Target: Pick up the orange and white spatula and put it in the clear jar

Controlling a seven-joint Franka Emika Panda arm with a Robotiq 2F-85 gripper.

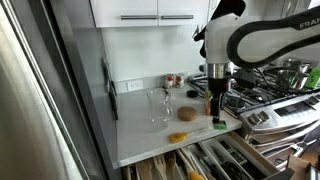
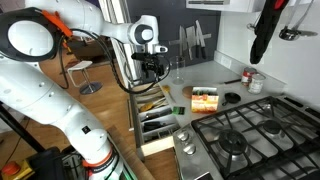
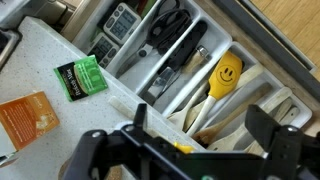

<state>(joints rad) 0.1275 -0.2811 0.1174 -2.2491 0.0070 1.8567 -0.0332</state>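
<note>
The orange and white spatula [image 1: 180, 137] lies on the white counter near its front edge, above the open drawer. In the wrist view only a small orange-yellow tip [image 3: 181, 147] shows at the counter edge, below the gripper body. The clear jar [image 1: 158, 105] stands upright further back on the counter and also shows in an exterior view [image 2: 177, 72]. My gripper [image 1: 217, 97] hangs above the counter to the side of the spatula, apart from it. In the wrist view my gripper [image 3: 205, 125] is open wide and empty.
An open drawer [image 3: 190, 60] full of utensils, including a yellow smiley spoon [image 3: 225, 75], lies under the counter edge. A brown disc [image 1: 187, 113], an orange and white box [image 1: 217, 113], small spice jars [image 1: 172, 80], a green packet [image 3: 80, 77] and the stove [image 2: 250, 130] are nearby.
</note>
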